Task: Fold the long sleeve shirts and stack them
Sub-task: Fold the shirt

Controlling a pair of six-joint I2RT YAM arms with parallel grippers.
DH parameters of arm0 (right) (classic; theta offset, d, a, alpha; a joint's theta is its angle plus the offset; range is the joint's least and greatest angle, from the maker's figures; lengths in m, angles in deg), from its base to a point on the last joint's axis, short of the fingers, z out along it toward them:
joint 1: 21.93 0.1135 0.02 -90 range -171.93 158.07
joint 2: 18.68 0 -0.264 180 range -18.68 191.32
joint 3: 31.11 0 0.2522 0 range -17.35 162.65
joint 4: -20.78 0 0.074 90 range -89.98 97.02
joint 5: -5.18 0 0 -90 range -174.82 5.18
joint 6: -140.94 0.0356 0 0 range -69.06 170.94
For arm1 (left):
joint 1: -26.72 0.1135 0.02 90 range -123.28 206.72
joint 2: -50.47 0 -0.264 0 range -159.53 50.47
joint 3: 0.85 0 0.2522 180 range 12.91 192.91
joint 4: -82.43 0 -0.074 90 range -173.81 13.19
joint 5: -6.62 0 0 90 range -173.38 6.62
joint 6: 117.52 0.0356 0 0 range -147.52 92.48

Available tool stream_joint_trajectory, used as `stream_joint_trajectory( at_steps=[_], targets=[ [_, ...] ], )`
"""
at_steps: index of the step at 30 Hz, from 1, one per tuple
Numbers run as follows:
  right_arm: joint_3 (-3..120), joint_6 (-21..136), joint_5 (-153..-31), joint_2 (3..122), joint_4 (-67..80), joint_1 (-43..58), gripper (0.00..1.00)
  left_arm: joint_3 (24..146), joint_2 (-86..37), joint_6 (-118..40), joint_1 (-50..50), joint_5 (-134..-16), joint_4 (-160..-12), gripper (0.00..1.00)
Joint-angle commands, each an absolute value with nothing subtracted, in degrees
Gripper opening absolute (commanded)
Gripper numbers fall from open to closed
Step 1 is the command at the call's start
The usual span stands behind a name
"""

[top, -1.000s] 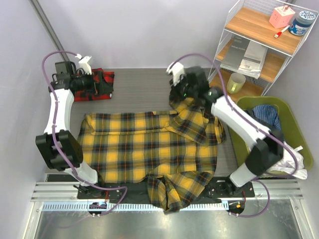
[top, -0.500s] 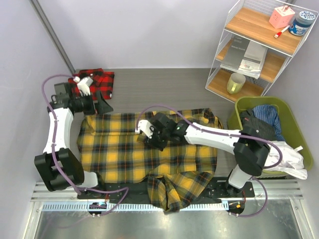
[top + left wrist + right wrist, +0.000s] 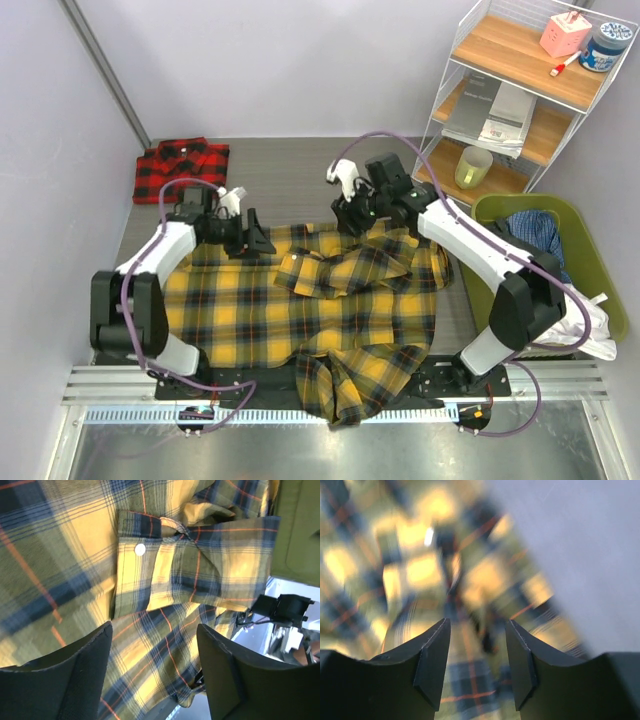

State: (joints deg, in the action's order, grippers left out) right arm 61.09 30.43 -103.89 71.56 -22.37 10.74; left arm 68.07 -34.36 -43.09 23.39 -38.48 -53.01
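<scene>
Flannel spread, sleeve folded in

Upper left lies the folded red-and-black check shirt (image 3: 182,166). Left gripper (image 3: 251,237) hangs parted, empty, over the soft yellow-and-black flannel shirt (image 3: 300,320) at centre; right gripper (image 3: 352,214) likewise gapes. Limp cloth probably drapes: pinch hem or cuff (image 3: 298,272).

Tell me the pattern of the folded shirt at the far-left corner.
Folded shirt is red-and-black check; top external view.

The yellow-and-black check shirt (image 3: 165,645) fills the view. A sleeve cuff (image 3: 150,565) with one white button (image 3: 140,549) lies folded across it. The left pincer (image 3: 154,630) hangs above the cloth, its dark fingers (image 3: 70,680) spread apart with nothing between them. An olive-green bin wall (image 3: 297,530) shows at the upper right.
</scene>
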Motion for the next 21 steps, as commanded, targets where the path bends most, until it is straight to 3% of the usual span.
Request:
stream_joint_trajectory(
  at_steps=[1,12,21],
  targets=[
    [55.88,29.23,-108.99,71.59,-31.47,8.67,0.54,71.71,-41.45,-44.75,19.52,-39.70,-58.41,0.67],
    [49.19,32.39,-113.03,71.76,-34.82,4.00,0.54,73.38,-52.53,-43.60,14.42,-41.01,-61.75,0.52],
    [47.52,32.84,-113.47,72.55,-34.90,3.38,0.54,72.68,-54.74,-42.20,13.89,-44.36,-62.28,0.54]
  ],
)
